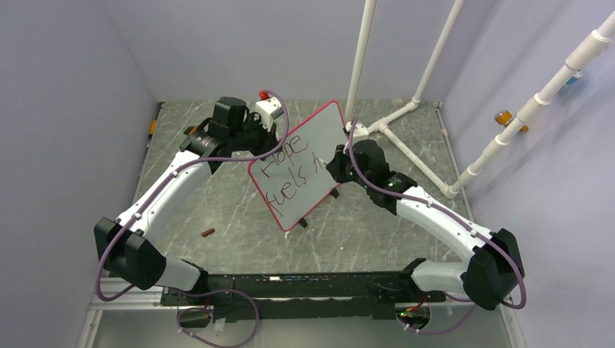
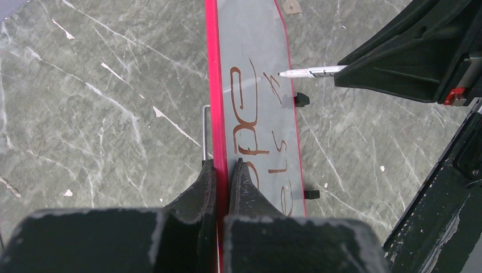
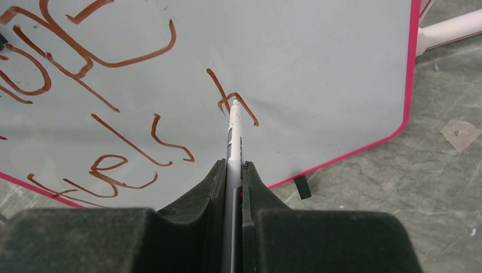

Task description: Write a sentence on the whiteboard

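Note:
The whiteboard stands tilted on its black feet in the middle of the table, pale grey with a thin red frame. My left gripper is shut on the whiteboard at its red left edge, one finger on each face. The sentence runs in two lines of red-brown marker, "Hope" above "fuels h". My right gripper is shut on a white marker. The marker's tip touches the whiteboard at the "h" of the sentence. In the left wrist view the marker reaches in from the right.
A small brown marker cap lies on the grey marble table near the left arm. White plastic pipes rise and branch at the back right. A bit of tape lies on the table right of the board.

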`<move>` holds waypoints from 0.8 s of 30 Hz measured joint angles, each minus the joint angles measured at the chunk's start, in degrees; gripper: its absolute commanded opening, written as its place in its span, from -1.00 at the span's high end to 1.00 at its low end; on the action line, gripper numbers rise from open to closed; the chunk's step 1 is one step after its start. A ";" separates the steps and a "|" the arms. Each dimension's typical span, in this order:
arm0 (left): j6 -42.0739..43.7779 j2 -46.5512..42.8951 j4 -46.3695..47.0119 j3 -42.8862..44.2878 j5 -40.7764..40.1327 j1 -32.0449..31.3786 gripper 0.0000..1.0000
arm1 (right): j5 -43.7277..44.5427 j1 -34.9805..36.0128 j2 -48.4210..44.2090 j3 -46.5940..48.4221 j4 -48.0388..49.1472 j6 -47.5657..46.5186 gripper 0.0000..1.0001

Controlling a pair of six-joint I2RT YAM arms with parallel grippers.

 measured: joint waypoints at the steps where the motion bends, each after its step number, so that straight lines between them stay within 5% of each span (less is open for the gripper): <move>1: 0.00 0.00 0.00 0.00 0.00 0.00 1.00 | 0.00 0.00 0.24 0.17 0.07 0.00 1.00; 24: -0.04 0.00 -0.22 0.00 -0.44 0.17 1.00 | 2.86 -0.68 5.05 3.93 -0.48 -0.83 1.00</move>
